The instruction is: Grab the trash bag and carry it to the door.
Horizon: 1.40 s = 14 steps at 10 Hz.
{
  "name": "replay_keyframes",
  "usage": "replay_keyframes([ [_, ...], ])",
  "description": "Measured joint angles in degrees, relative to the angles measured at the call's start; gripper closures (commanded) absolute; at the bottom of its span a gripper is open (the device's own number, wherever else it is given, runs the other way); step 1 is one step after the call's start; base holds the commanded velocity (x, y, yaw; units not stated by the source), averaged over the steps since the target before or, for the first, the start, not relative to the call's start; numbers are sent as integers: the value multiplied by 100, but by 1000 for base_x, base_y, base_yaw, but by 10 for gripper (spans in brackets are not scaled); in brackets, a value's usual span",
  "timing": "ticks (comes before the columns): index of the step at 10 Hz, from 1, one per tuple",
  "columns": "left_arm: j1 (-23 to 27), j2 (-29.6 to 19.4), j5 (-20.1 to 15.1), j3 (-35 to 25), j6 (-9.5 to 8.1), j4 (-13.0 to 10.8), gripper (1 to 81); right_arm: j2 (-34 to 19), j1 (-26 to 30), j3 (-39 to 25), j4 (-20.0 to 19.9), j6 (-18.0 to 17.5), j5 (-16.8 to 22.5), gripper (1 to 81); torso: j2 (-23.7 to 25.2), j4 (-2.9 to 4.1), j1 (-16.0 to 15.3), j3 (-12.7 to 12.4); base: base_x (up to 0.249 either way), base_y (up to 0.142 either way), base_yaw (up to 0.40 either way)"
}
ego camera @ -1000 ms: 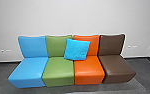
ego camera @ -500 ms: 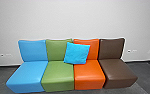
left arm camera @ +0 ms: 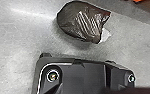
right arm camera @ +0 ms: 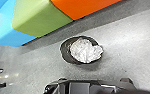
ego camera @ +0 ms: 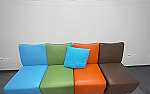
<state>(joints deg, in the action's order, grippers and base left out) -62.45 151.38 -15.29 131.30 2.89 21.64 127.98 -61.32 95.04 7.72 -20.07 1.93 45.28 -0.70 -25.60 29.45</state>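
Trash bag (right arm camera: 86, 51), on floor (right arm camera: 131, 37) near the coloured seats (ego camera: 89, 75). Hazard: loose, seemingly thin plastic may slip or tear if pinched shallowly. Tools: wide or narrow, impossible to tell.

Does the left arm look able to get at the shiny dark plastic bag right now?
Probably yes: the bag lies on the grey floor just past the robot's black base, nothing covering it, though how far down the arm must reach is unclear.

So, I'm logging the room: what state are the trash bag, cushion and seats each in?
Trash bag: on the floor, white stuff showing at one end.
Cushion: leaning across the green backrest and orange backrest.
Seats: lined up side by side.
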Motion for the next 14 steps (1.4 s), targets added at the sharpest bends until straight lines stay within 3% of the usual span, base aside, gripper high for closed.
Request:
replay_keyframes([
  [4, 494, 132, -574, 360, -39, 29, 10, -151, 707, -100, -277, -18, 429, 10, 760, 0, -470, 78, 0, 0, 0],
  [9, 926, 306, -734, 507, -129, 96, 10, -491, 630, -827, -395, -18, 568, 10, 1726, 0, -1093, 920, 0, 0, 0],
  [11, 1226, 378, -836, 610, -132, 115, 10, -808, 652, -1265, -458, -18, 532, 10, 2080, 0, -1318, 1001, 0, 0, 0],
  [14, 1253, 727, -935, 1081, -146, 129, 10, -1392, 556, -1805, -518, -18, 411, 10, 2715, 0, -1714, 1019, 0, 0, 0],
])
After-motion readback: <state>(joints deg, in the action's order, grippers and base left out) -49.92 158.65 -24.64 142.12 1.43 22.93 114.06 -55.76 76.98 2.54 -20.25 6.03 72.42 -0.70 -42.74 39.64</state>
